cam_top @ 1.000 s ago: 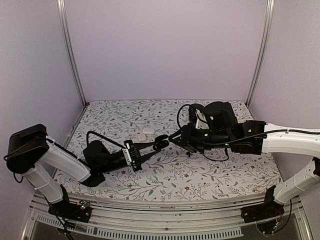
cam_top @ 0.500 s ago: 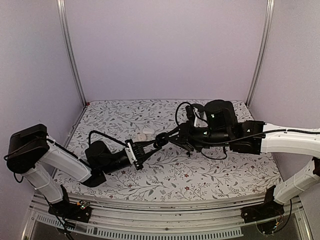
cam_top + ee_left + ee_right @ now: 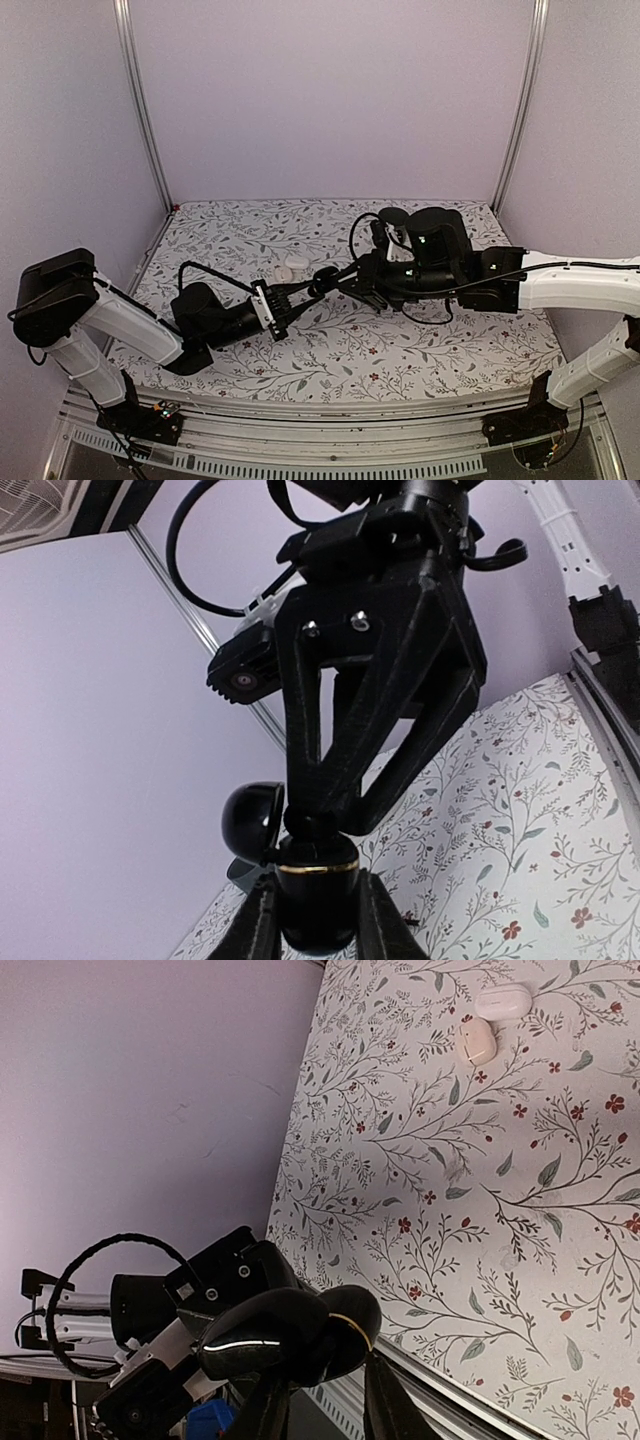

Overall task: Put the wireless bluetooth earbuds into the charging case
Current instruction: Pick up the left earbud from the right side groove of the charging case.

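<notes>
Floral surface. Left hand clenched on charging case — right hand grip unreadable. Risk: off-centre push tipping it.

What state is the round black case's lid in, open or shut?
Open: the black case has its domed lid swung aside, off the gold rim, in the left wrist view.

Glossy black plastic charging case; matt floral table cloth.

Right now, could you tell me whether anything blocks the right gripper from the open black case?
Nothing visible does. The right gripper is right at the mouth of the black case, its lid hinged aside; the left gripper clamps the case body.
</notes>
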`<state>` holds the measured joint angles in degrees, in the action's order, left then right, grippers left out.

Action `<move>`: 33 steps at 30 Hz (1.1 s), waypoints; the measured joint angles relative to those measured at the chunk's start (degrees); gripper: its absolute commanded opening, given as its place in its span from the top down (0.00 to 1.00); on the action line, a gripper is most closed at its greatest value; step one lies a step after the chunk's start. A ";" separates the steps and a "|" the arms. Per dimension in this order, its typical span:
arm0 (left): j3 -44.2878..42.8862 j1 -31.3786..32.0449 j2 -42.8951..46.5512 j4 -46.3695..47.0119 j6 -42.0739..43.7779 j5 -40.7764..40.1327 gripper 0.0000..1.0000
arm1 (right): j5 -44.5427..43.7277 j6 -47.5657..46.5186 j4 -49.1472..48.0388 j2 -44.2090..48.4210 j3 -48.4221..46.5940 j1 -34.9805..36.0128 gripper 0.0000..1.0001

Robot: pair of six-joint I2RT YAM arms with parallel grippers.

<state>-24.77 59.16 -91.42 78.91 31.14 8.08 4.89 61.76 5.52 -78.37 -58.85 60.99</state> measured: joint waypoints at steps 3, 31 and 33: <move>0.00 0.09 0.00 -0.09 0.42 0.04 1.00 | -0.04 0.28 0.00 0.02 0.00 0.00 0.73; -1.20 2.64 -0.13 -4.76 8.98 -4.83 1.00 | -1.77 3.06 2.03 -1.62 -0.76 -0.44 0.72; -1.33 2.84 -0.52 -4.74 9.33 -5.38 1.00 | -1.79 3.41 2.03 -1.86 -0.76 -0.44 0.72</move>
<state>-26.11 62.00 -91.94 74.17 40.47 2.70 3.09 65.17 7.55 -80.23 -59.61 60.55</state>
